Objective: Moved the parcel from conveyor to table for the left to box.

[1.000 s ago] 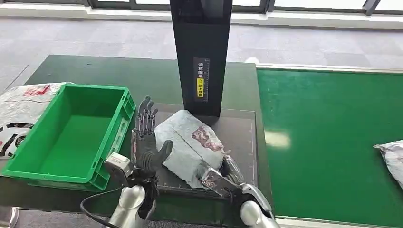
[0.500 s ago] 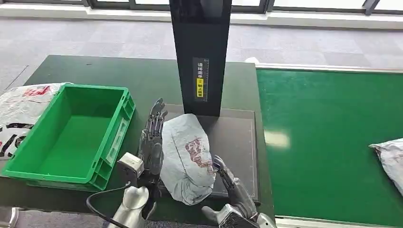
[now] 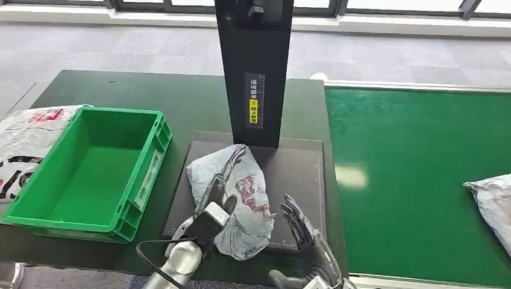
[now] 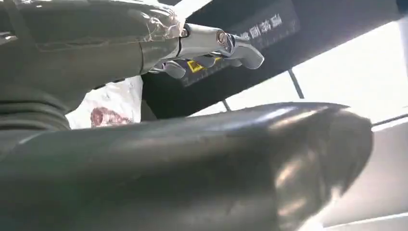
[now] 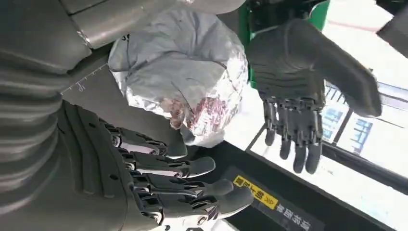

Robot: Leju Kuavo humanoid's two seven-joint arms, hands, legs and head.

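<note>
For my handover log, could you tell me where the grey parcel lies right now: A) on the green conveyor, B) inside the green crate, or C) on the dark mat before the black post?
C: the grey parcel lies on the dark mat, beside the empty green crate.

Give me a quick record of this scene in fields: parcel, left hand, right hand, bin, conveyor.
parcel: grey bag, crumpled, on the dark pad before the black post
left hand: open above the parcel's left side, fingers off it, holding nothing
right hand: open, fingers spread, right of the parcel, apart from it
bin: green, left of the pad, nothing inside
conveyor: green belt, another parcel at its right edge
</note>
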